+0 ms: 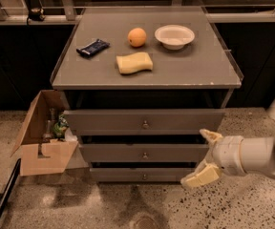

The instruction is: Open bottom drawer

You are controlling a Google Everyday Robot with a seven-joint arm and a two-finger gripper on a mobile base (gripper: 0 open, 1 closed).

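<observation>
Low down, the gripper [205, 156], jaws wide apart and empty, near the right end of the bottom drawer [128, 174].

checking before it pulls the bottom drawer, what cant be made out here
Inside of the bottom drawer: camera view, hidden behind its front.
Arm behind the open gripper, right of the drawers: cut off by the right edge.
Cardboard box contents: mostly hidden by its walls.
Wrapper label: too small.

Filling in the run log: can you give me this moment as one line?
task: open bottom drawer | tool: open, empty, low by the cabinet right front corner | drawer knob: not touched
</observation>
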